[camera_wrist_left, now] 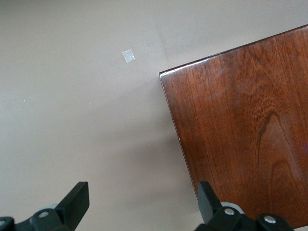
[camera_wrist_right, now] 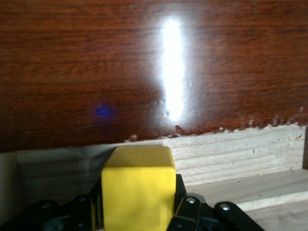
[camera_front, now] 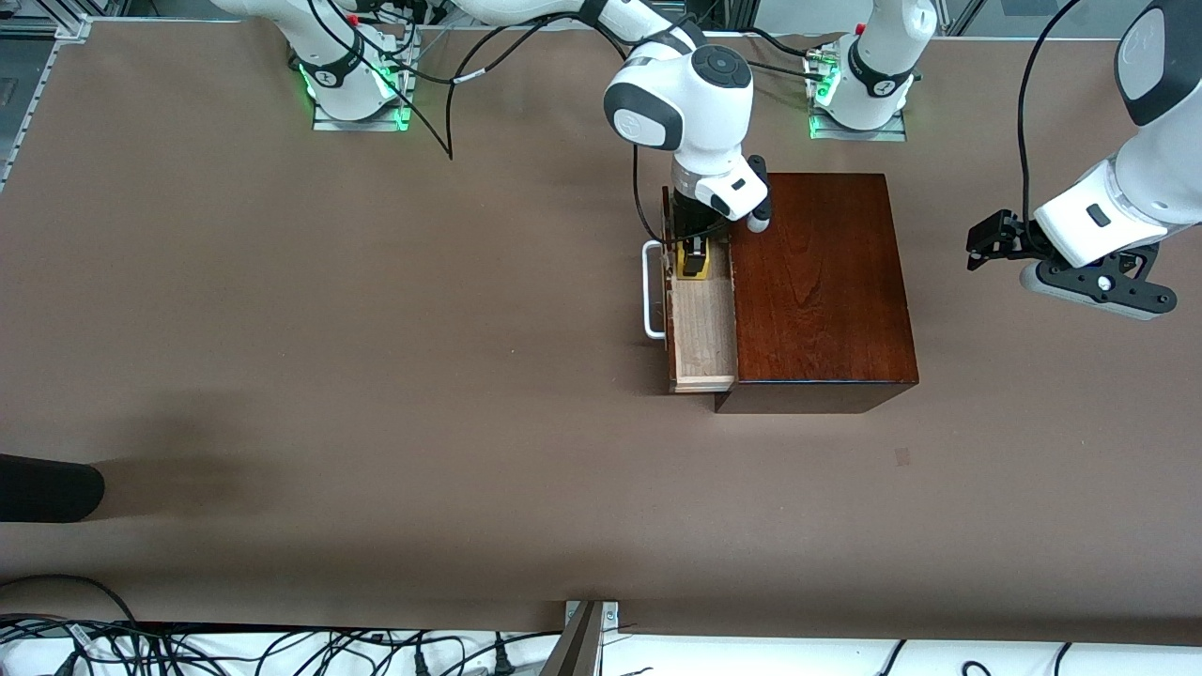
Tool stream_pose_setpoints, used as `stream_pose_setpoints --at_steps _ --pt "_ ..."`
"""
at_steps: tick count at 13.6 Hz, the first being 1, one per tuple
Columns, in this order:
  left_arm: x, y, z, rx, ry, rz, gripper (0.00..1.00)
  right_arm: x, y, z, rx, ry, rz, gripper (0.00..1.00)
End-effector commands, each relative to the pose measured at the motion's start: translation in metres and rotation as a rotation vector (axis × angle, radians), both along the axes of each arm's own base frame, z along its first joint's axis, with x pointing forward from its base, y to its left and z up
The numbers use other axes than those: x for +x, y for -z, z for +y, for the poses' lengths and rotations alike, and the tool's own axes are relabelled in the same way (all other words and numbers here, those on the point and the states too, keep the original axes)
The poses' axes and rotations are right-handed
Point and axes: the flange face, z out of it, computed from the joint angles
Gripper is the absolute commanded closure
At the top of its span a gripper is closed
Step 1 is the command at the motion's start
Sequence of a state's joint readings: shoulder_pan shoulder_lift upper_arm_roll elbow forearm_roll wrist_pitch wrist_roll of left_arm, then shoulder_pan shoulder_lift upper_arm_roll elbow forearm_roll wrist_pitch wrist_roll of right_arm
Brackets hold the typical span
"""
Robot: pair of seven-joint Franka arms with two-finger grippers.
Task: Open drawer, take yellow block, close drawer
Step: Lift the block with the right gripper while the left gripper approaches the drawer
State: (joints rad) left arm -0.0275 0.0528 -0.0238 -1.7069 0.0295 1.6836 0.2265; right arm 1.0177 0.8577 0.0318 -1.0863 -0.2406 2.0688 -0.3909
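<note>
The drawer [camera_front: 702, 329] stands pulled out of the dark wooden box [camera_front: 817, 282], with its white loop handle [camera_front: 650, 291] facing the right arm's end of the table. My right gripper [camera_front: 695, 255] reaches down into the part of the drawer farthest from the front camera. It is shut on the yellow block [camera_front: 693, 266]. In the right wrist view the yellow block [camera_wrist_right: 138, 185] fills the gap between the black fingers [camera_wrist_right: 185, 204], above the drawer's pale wood [camera_wrist_right: 231, 154]. My left gripper [camera_front: 981, 246] waits open over the table beside the box [camera_wrist_left: 240, 125].
A small tape square [camera_front: 901, 456] lies on the brown table nearer the front camera than the box. A dark rounded object [camera_front: 47, 488] juts in at the right arm's end of the table. Cables run along the edge nearest the front camera.
</note>
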Motion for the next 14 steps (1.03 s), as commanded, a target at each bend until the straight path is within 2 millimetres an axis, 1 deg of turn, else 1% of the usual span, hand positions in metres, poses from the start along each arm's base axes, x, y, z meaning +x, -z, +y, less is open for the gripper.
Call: stream_pose_setpoints --at_steps 1,2,3,5,6,7,8,9,10,11,12,13,14 --pt "0.003 -0.006 -0.003 -0.021 -0.001 0.006 0.00 0.014 -0.041 -0.002 0.032 0.036 0.005 1.00" --pt "0.003 -0.006 -0.004 -0.021 -0.001 0.006 0.00 0.014 -0.071 -0.002 0.060 0.055 0.021 1.00" --pt "0.003 -0.006 -0.004 -0.021 -0.001 0.005 0.00 0.021 -0.097 -0.008 0.086 0.084 0.041 1.00" --pt "0.003 -0.006 -0.004 -0.021 -0.001 0.005 0.00 0.025 -0.156 -0.026 0.145 0.118 0.060 1.00" --pt "0.003 -0.006 -0.004 -0.021 -0.001 0.005 0.00 0.027 -0.181 -0.037 0.169 0.155 0.076 1.00" --pt "0.003 -0.006 -0.005 -0.022 0.002 0.005 0.00 0.040 -0.204 -0.056 0.187 0.198 0.085 1.00" --pt "0.003 -0.007 -0.011 -0.022 0.012 0.003 0.00 0.052 -0.222 -0.075 0.194 0.230 0.088 1.00" --pt "0.003 -0.008 -0.017 -0.022 0.028 0.001 0.00 0.072 -0.238 -0.100 0.199 0.271 0.089 1.00" --pt "0.003 -0.014 -0.024 -0.026 0.046 -0.011 0.00 0.101 -0.247 -0.135 0.203 0.335 0.103 1.00" --pt "0.003 -0.018 -0.041 -0.028 0.081 -0.018 0.00 0.128 -0.256 -0.172 0.205 0.402 0.119 1.00" --pt "0.001 -0.022 -0.059 -0.030 0.112 -0.027 0.00 0.148 -0.260 -0.199 0.200 0.452 0.118 1.00" --pt "0.002 -0.028 -0.077 -0.043 0.141 -0.041 0.00 0.168 -0.260 -0.229 0.188 0.506 0.119 1.00" --pt "0.003 -0.027 -0.095 -0.053 0.169 -0.041 0.00 0.189 -0.260 -0.266 0.165 0.569 0.129 1.00"
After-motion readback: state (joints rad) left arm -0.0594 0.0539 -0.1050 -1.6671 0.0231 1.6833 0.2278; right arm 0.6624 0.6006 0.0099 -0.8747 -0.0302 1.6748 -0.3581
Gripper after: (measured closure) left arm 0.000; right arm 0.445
